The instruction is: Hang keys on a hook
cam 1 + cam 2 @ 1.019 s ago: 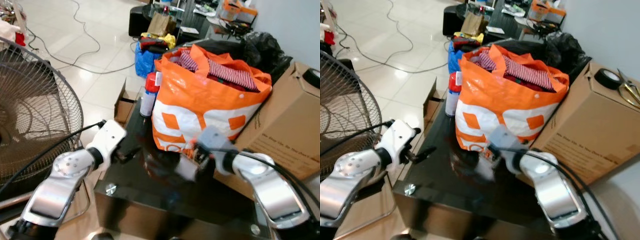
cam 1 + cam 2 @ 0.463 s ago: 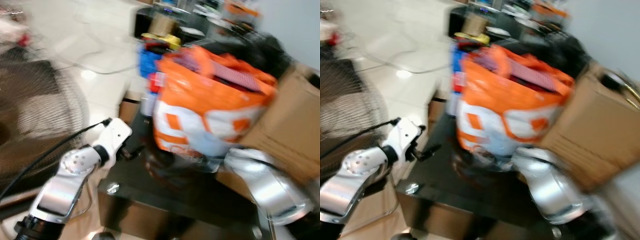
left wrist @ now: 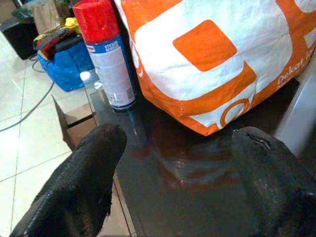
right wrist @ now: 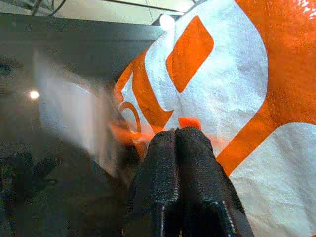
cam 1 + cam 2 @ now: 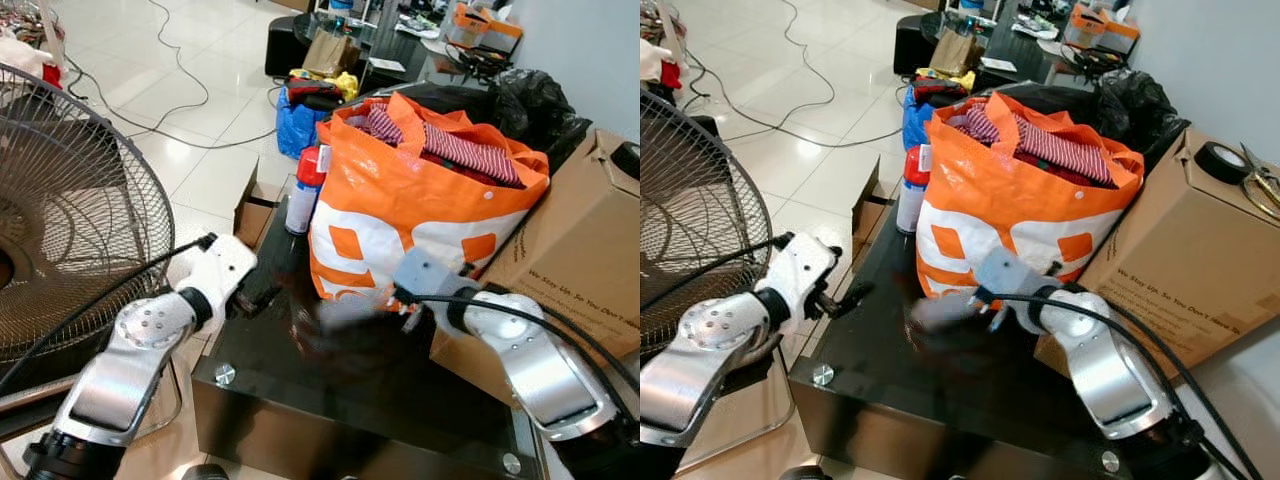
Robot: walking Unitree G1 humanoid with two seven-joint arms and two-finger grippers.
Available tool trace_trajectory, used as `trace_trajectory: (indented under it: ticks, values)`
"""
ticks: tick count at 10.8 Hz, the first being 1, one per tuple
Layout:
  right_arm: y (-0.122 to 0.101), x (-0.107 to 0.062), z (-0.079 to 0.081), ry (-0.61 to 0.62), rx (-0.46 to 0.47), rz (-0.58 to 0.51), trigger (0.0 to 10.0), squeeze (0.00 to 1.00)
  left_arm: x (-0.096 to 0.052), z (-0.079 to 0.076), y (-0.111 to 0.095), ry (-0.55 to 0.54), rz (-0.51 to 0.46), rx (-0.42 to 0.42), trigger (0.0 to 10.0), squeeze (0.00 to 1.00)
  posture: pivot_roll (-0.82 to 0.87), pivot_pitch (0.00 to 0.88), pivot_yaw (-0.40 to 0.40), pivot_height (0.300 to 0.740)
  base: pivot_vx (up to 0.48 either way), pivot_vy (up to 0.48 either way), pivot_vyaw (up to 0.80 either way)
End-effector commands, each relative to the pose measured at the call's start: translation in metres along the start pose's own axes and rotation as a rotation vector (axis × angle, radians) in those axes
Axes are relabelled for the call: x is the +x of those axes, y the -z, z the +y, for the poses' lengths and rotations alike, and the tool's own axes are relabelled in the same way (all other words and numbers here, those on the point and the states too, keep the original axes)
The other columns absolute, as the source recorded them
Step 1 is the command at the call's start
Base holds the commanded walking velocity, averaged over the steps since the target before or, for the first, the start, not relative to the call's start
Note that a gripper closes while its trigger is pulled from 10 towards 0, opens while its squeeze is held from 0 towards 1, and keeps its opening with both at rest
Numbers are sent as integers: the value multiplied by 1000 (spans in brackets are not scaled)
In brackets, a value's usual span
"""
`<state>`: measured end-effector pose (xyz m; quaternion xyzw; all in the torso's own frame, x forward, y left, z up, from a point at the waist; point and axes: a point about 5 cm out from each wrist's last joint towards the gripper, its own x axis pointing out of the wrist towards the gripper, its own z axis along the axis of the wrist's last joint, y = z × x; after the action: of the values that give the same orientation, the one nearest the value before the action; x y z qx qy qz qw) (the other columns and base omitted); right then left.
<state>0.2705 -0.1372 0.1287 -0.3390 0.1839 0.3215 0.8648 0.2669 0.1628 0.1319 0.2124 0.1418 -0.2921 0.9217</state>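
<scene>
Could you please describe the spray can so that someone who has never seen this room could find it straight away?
Start at the glossy black table in front of the robot, where a big orange-and-white bag stuffed with clothes stands. The spray can stands upright at the table's far left corner, right beside that bag. Its red cap and white-and-blue labelled body set it apart from everything near it.

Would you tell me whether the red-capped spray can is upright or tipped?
Upright: the spray can stands on the black table, cap up, beside the orange bag.
</scene>
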Motion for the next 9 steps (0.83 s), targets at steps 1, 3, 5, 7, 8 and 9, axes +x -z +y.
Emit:
trace_trajectory:
  ticks: [1,3,5,7,8,9]
  values:
    - [-3,-4,-9,33,-19,-12,0,0,3,-4,-3,11,-13,6,10000,0,121,0,-210,740,0,0,0]
    - [-14,-6,-6,-12,-63,-93,0,0,10,0,-11,15,-57,13,10000,0,117,0,-212,740,0,0,0]
    - [-21,-8,-4,-51,-94,-145,0,0,23,-5,-43,194,-237,-19,10000,0,111,0,-217,740,0,0,0]
    - [-25,-10,-6,-55,-51,-216,0,0,47,-16,-65,325,-301,84,10000,0,81,0,-203,740,0,0,0]
    - [-24,-12,-6,-51,13,-241,0,0,55,-21,-73,371,-335,104,10000,0,54,0,-179,740,0,0,0]
    - [-22,-13,-3,-59,45,-253,0,0,58,-24,-78,410,-362,107,10000,0,37,0,-159,740,0,0,0]
